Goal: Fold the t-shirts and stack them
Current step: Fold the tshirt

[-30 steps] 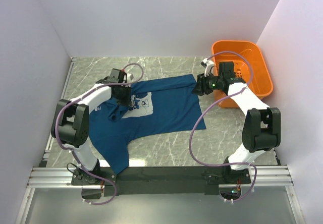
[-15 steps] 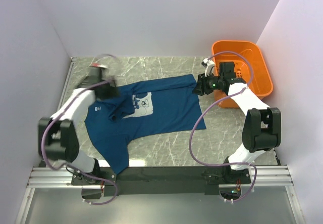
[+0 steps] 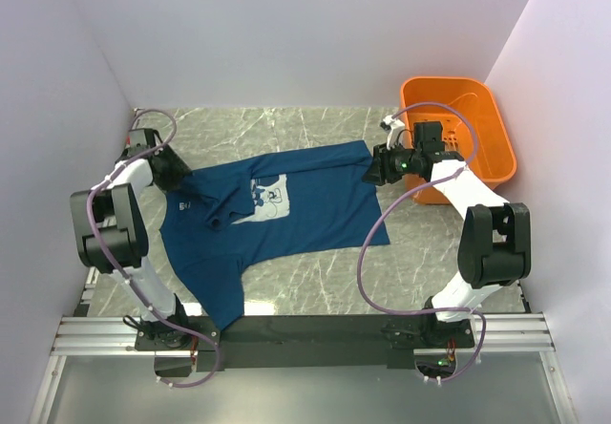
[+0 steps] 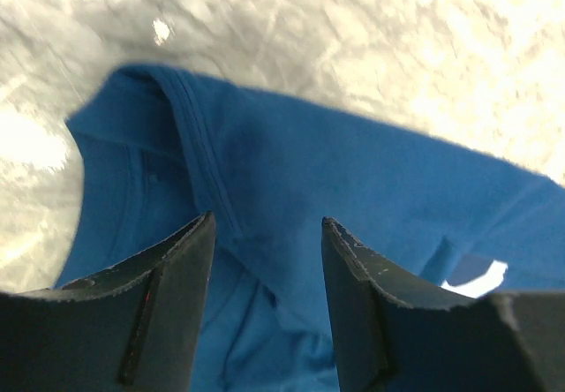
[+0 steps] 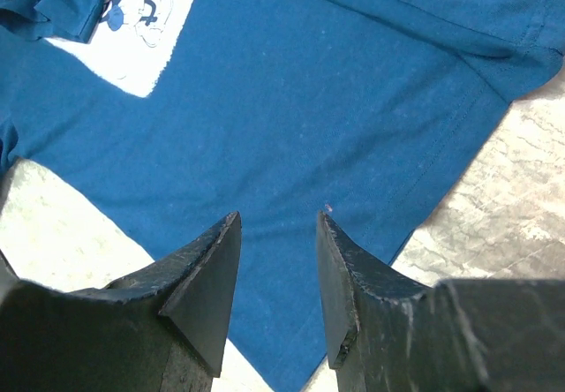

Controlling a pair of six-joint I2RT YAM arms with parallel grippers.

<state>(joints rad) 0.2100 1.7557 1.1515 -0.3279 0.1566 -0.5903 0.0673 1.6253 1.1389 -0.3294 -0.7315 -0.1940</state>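
**A:** While your left gripper (image 4: pixel 267 222) hung over the far-left edge of the t-shirt (image 3: pixel 286 219), were its jaws gripping anything?

**B:** Nope, you had them parted, nothing pinched. Same deal with your right gripper (image 5: pixel 278 218), spread above the shirt's far-right corner, near the orange basket (image 3: pixel 503 147). Shirt was spread on the marble table (image 3: pixel 315 128), print (image 3: pixel 270 198) facing up.

I see one dark blue short-sleeved cotton t-shirt (image 3: pixel 315 219) spread print-up on the marble table (image 3: pixel 315 128). Its collar points to the left edge, its hem to the right, and one sleeve reaches the near edge. Fabric bunches beside its pale square print (image 3: pixel 270 198).
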